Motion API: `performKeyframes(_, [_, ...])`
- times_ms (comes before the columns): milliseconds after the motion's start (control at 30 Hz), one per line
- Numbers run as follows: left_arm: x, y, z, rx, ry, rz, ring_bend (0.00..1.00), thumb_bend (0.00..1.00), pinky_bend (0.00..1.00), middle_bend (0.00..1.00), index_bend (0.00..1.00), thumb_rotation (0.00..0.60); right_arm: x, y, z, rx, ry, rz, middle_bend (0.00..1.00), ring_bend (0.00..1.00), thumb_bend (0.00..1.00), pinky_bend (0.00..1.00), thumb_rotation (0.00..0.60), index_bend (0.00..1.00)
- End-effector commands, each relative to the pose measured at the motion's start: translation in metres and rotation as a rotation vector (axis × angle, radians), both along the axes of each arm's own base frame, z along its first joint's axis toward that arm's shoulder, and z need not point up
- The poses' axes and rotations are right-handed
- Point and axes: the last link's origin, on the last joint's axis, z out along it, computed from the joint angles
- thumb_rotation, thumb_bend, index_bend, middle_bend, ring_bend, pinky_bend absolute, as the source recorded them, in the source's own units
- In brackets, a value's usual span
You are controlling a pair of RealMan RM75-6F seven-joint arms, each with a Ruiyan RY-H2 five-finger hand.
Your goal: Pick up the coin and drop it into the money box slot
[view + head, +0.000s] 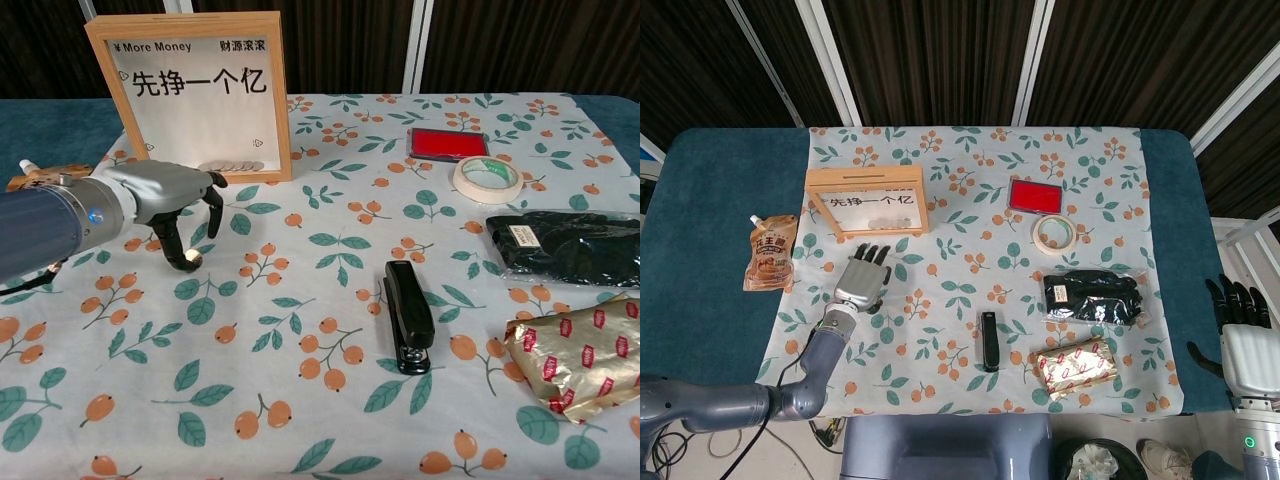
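Coin (191, 261) small, round, metallic, at left thumb tip on floral cloth.

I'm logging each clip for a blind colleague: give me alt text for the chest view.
The left hand reaches down to the floral tablecloth in front of a wooden money box, its fingertips at a small coin. To the right lie a stapler, tape roll, red pad and two packets.

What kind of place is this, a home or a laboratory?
Probably a lab or robot test room, not a home. A table with a flowered cloth holds unrelated things laid apart: a money box, a stapler, a tape roll. Dark slatted panels stand behind.
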Motion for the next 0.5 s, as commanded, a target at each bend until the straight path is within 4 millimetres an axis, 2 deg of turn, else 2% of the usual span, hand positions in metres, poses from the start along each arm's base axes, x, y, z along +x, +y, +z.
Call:
performKeyframes(33, [0.0004, -0.0005, -0.0005, -0.001, 0.002, -0.003, 0.00, 0.14, 0.00, 0.00, 0.47, 0.600, 0.0001, -0.0001, 0.0003, -0.002, 0.000, 0.000, 0.00, 0.00, 0.30, 0.00, 0.600, 0.00])
performKeyframes(500, [0.0018, -0.0050, -0.0035, -0.020, 0.018, -0.023, 0.00, 0.21, 0.00, 0.00, 0.59, 0.600, 0.0009, 0.0000, 0.0001, 0.001, -0.003, 0.000, 0.00, 0.00, 0.30, 0.00, 0.600, 0.00])
